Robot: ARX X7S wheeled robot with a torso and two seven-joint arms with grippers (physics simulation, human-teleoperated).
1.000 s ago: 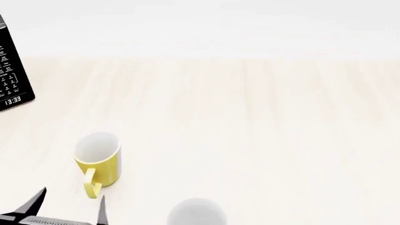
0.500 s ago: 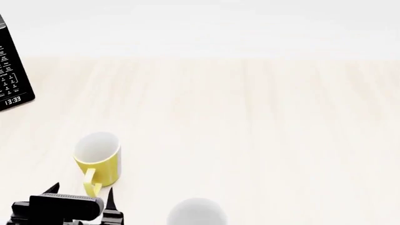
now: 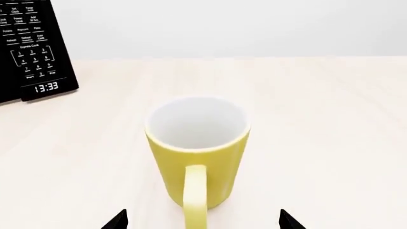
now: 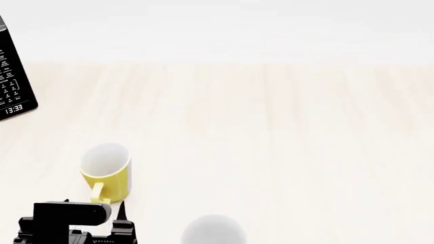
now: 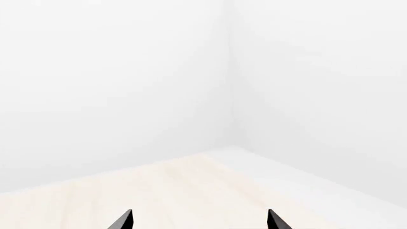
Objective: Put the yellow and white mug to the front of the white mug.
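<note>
The yellow and white mug stands upright on the pale wooden table, at the near left in the head view. Its yellow handle points toward me. My left gripper is open just short of it, low over the table. In the left wrist view the mug fills the middle and its handle runs down between the two dark fingertips without touching them. The white mug shows only its top at the head view's lower edge. My right gripper is open on nothing and is outside the head view.
A black microwave with a keypad and a clock stands at the far left; it is also in the left wrist view. The table runs back to a white wall. The right wrist view shows a table corner against white walls.
My left gripper has moved forward toward the yellow mug's handle; its wrist block has risen into the head view. Both mugs stay where they were.
</note>
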